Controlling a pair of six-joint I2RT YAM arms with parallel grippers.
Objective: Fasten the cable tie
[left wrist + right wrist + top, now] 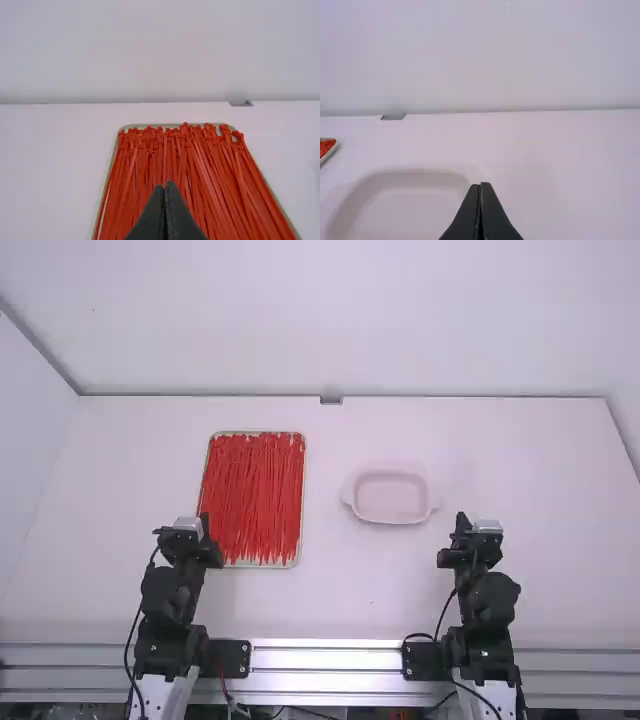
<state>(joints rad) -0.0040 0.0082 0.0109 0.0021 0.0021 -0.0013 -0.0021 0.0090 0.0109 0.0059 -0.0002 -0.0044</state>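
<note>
Both arms sat folded near their bases, left gripper (165,194) clenched empty at near edge of tray (112,160) of red cable ties (253,498), right gripper (480,194) clenched empty near white dish (390,498).

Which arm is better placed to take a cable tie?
Left. The left gripper hangs over the near end of the red cable ties, jaws shut; the right gripper faces the white dish, beside the ties.

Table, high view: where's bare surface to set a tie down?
Bare: the strip between the tray of red cable ties and the white dish; the table right of the dish; the band left of the tray; everything behind both up to the far edge. Crowded: the tray's near corner, by the left gripper.
</note>
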